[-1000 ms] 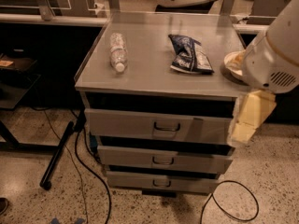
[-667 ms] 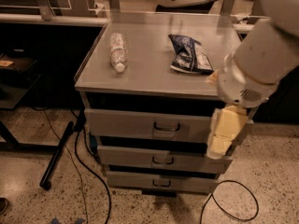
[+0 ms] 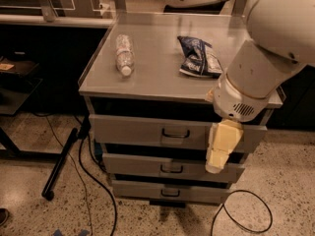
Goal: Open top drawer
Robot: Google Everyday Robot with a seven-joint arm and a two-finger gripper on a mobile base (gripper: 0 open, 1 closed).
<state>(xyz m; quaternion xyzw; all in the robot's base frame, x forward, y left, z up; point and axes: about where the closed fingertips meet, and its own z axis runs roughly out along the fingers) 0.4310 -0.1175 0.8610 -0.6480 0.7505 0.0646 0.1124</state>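
The top drawer [image 3: 138, 130] is the widest grey front of three in a grey metal cabinet, and its dark loop handle [image 3: 175, 133] sits at centre. It looks closed, or nearly so. My gripper [image 3: 215, 162] is cream-coloured, hangs pointing down from the big white arm [image 3: 266, 68], and sits in front of the right part of the top drawer's front. It is to the right of the handle and a little below it, not touching it. The arm hides only part of the drawer's right side.
A clear plastic bottle [image 3: 124, 54] and a dark blue snack bag [image 3: 198, 57] lie on the cabinet top [image 3: 152, 77]. Two narrower drawers [image 3: 138, 163] [image 3: 142, 190] sit below. Black cables [image 3: 91, 181] and a dark pole [image 3: 61, 163] lie on the floor at left, and a cable loop [image 3: 246, 215] at right.
The arm has swung left and down. The gripper has moved from beside the cabinet's right edge to in front of the top drawer's right part, closer to the handle.
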